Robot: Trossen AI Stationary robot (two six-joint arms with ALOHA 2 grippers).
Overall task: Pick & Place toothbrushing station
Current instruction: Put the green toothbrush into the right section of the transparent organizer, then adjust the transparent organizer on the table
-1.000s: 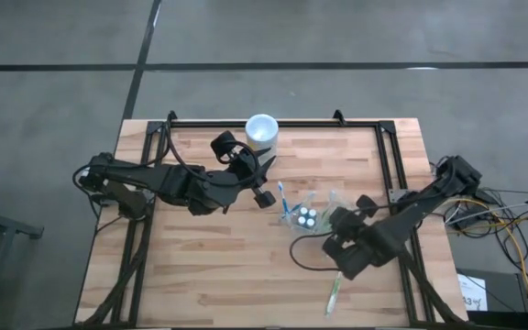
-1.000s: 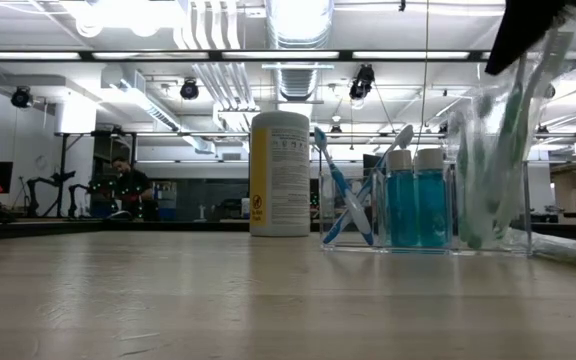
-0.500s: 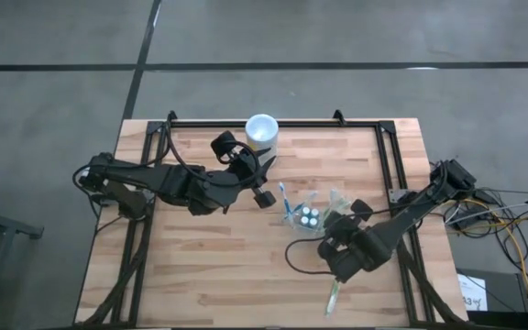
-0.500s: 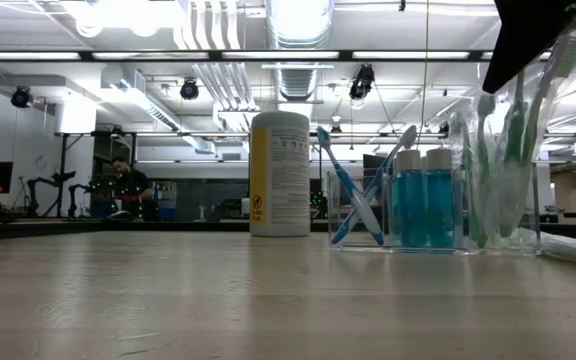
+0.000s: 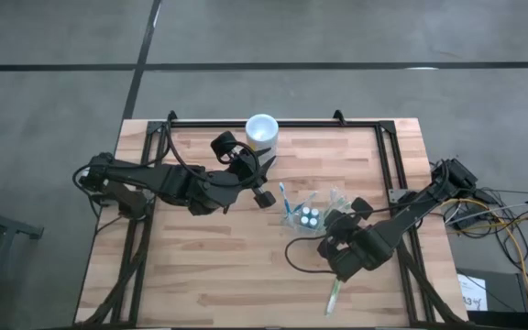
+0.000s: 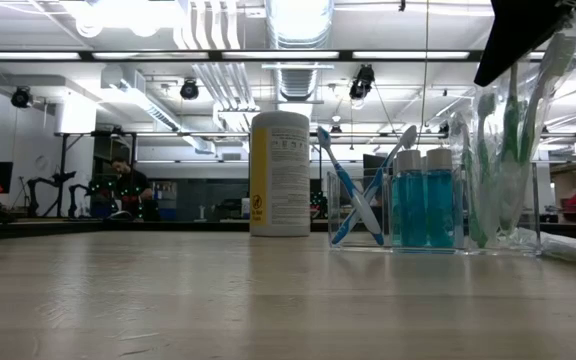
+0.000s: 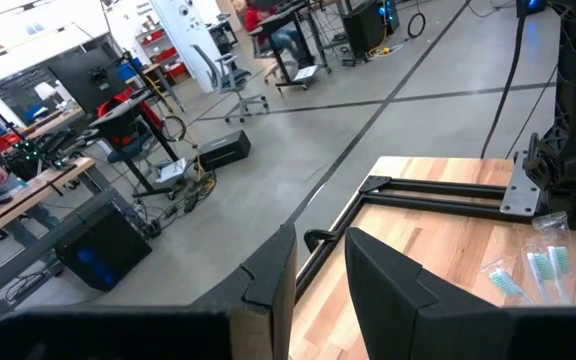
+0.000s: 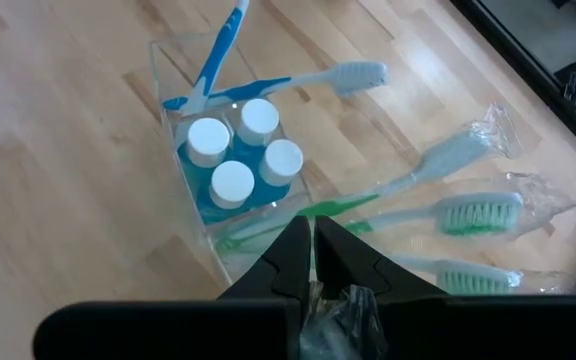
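Observation:
The toothbrushing station [image 5: 305,215] is a clear box standing on its base on the wood. It holds blue white-capped bottles [image 8: 236,150], blue toothbrushes [image 6: 353,195] and wrapped green toothbrushes [image 8: 468,215] that lean out of its end compartment. My right gripper [image 8: 311,250] is shut well above that end of the station, coming from above [image 6: 528,35]. My left gripper [image 5: 266,181] hovers open and empty left of the station, and shows in its own wrist view [image 7: 320,270]. My right gripper's fingers [image 8: 293,255] are closed well above the station's end wall [image 8: 268,225], where the wrapped green brushes stick out. They come slanting down from above. Crumpled clear wrapping [image 8: 336,305] shows between them. The fingertips hide whether they pinch the wrapping. The station stands upright on the table.
A white container with a yellow strip [image 5: 262,130] stands at the far edge, left of the station, and shows in the low view [image 6: 280,175]. A wrapped green toothbrush [image 5: 335,295] lies on the wood near the front right. A black frame [image 5: 388,156] runs along the table's far and side edges.
The station has slid a little toward the table's right edge, still on the wood. The wrapped green brushes in its end compartment have gone from leaning to more upright under my right gripper.

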